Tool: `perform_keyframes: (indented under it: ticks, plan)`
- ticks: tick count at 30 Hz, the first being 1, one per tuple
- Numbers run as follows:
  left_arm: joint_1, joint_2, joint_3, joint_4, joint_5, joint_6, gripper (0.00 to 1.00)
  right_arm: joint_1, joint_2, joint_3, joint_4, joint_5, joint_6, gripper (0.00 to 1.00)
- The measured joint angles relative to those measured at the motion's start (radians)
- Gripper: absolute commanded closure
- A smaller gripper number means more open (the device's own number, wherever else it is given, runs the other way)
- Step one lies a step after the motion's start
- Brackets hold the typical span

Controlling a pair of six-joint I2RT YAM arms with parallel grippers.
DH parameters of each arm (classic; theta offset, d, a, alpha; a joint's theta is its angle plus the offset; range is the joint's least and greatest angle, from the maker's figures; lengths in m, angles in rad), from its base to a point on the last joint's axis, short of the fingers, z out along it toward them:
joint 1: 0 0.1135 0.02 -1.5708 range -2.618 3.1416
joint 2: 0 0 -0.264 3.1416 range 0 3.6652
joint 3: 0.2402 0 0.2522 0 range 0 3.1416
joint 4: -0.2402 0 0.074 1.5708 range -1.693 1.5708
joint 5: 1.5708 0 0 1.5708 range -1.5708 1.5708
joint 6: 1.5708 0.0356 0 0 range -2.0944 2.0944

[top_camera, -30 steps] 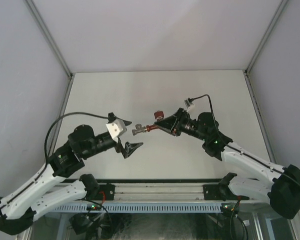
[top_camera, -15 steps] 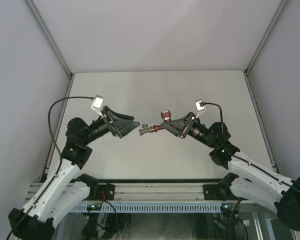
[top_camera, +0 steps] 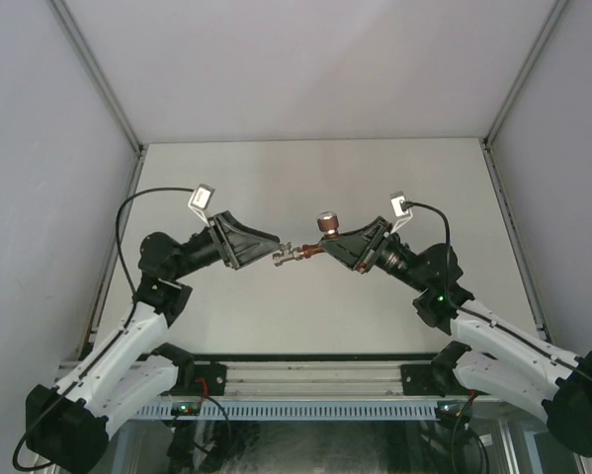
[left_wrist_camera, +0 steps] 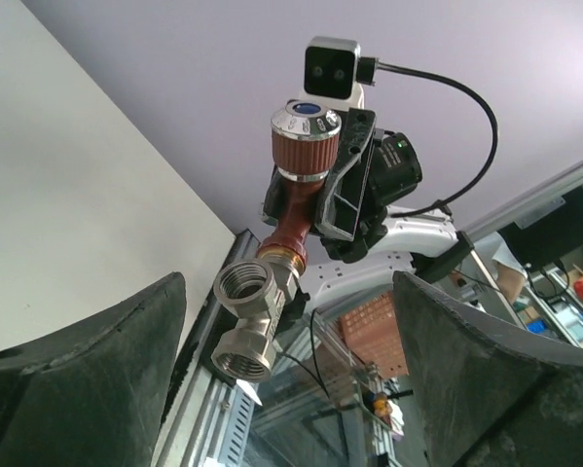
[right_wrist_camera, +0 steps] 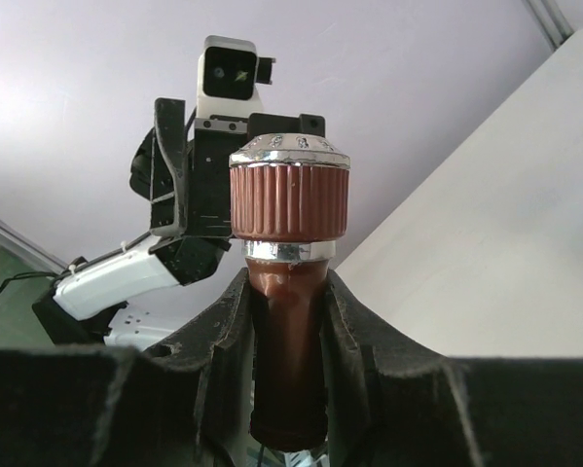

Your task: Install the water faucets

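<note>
The water faucet is held in the air above the table's middle: a red-brown body point(top_camera: 318, 247) with a ribbed knob point(top_camera: 326, 223) on top and a silver T fitting point(top_camera: 289, 257) at its left end. My right gripper point(top_camera: 341, 248) is shut on the body point(right_wrist_camera: 289, 341), below the knob point(right_wrist_camera: 289, 199). My left gripper point(top_camera: 273, 253) faces it from the left, open. In the left wrist view the fitting point(left_wrist_camera: 248, 316) hangs just beyond the left gripper point(left_wrist_camera: 289, 292), nearer the left finger point(left_wrist_camera: 87, 379), touching neither finger.
The white table point(top_camera: 315, 178) is boxed in by pale walls with metal corner posts point(top_camera: 103, 79). An aluminium rail point(top_camera: 305, 380) with both arm bases runs along the near edge. Each wrist camera's cable point(top_camera: 142, 202) loops above its arm.
Both wrists have rolled. My left gripper has moved right to the silver fitting and its jaws have narrowed slightly. The right gripper's hold is unchanged.
</note>
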Motion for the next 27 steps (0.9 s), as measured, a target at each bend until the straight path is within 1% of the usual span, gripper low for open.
perform_keyframes:
  ticks: [3,6,9,13,16,21,22,24,26,27]
  plan:
    - [-0.012,0.028,0.0,0.022,0.023,-0.01,0.12,0.0,0.014,0.0,0.021,-0.013,0.018,1.0]
    - [-0.022,0.043,0.0,0.031,0.035,-0.016,0.15,0.0,0.029,0.0,0.051,-0.023,0.039,1.0]
    - [-0.04,0.054,0.0,0.035,0.045,-0.016,0.25,0.0,0.041,0.0,0.074,-0.028,0.053,1.0]
    - [-0.071,0.072,0.0,0.039,0.067,-0.016,0.34,0.0,0.051,0.0,0.094,-0.029,0.066,1.0]
    - [-0.083,0.085,0.001,0.041,0.089,-0.015,0.48,0.0,0.055,0.0,0.102,-0.029,0.07,1.0]
    - [-0.084,0.088,0.001,0.06,0.104,-0.011,0.68,0.0,0.055,0.0,0.113,-0.029,0.082,1.0]
    - [-0.084,0.088,0.001,0.064,0.106,-0.009,0.74,0.0,0.055,0.0,0.116,-0.03,0.086,1.0]
    - [-0.084,0.087,0.001,0.075,0.112,-0.007,0.88,0.0,0.055,0.0,0.121,-0.032,0.098,1.0]
    - [-0.084,0.087,0.001,0.084,0.113,0.004,0.97,0.0,0.055,0.0,0.124,-0.035,0.109,1.0]
    - [-0.084,0.087,0.001,0.089,0.115,0.01,0.99,0.0,0.055,0.0,0.123,-0.037,0.117,1.0]
